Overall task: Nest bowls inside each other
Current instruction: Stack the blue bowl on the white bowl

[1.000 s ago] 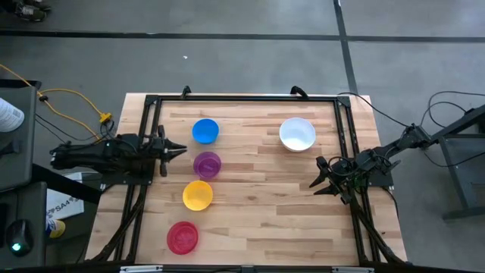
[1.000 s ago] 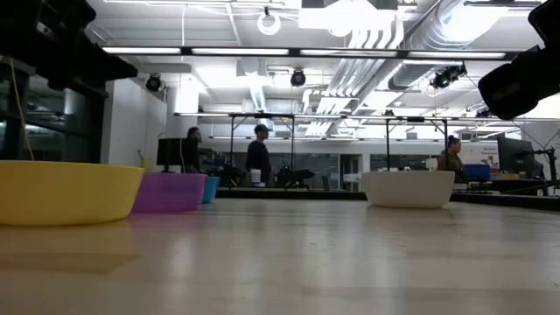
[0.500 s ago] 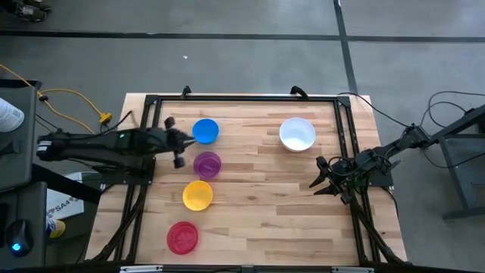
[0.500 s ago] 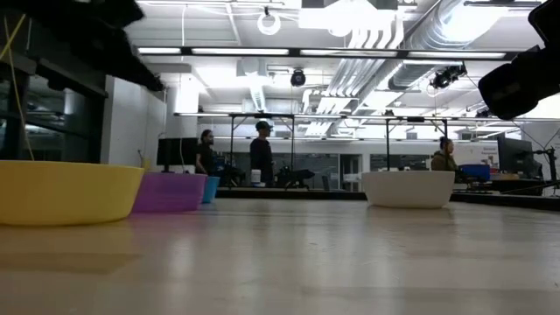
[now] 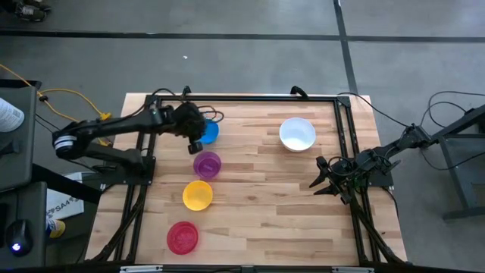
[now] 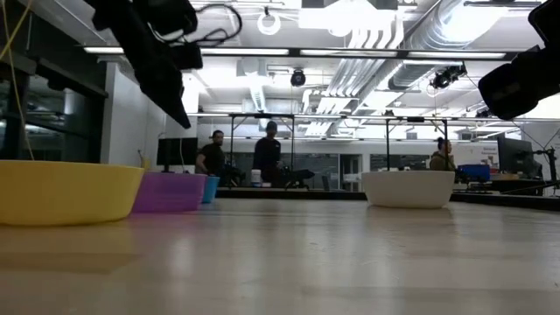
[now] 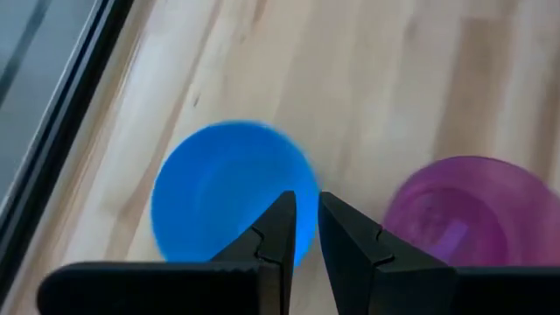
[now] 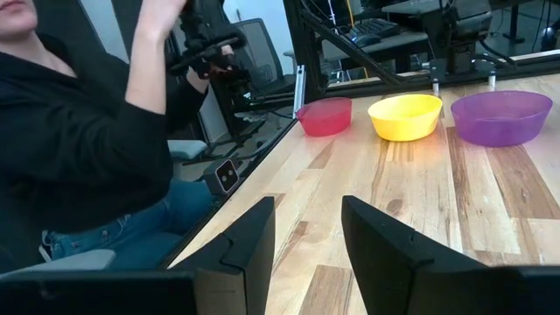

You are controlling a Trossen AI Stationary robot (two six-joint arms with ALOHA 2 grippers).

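Five bowls stand upright on the wooden table. Blue [image 5: 208, 130], purple [image 5: 207, 164], yellow [image 5: 198, 195] and red [image 5: 183, 237] form a column on the left; the white one [image 5: 297, 134] sits at the far right. My left gripper [image 7: 306, 206] hangs above the blue bowl [image 7: 219, 197], over its rim on the side toward the purple bowl [image 7: 464, 214]. It points steeply down, with a narrow gap between its fingers and nothing in it. My right gripper [image 8: 306, 223] waits open at the table's right edge [image 5: 322, 180], level, touching nothing.
A black rail frame [image 5: 242, 98] runs round the tabletop. Bare wood lies between the column of bowls and the white bowl [image 6: 409, 188]. A person in a dark top [image 8: 79, 131] sits beyond the table's near side, and others stand in the room behind.
My left arm has swung out from the table's left edge toward the far side and the right, lowered its gripper, and tipped it from level to steeply down. It now stands over the blue bowl. The bowls have not moved.
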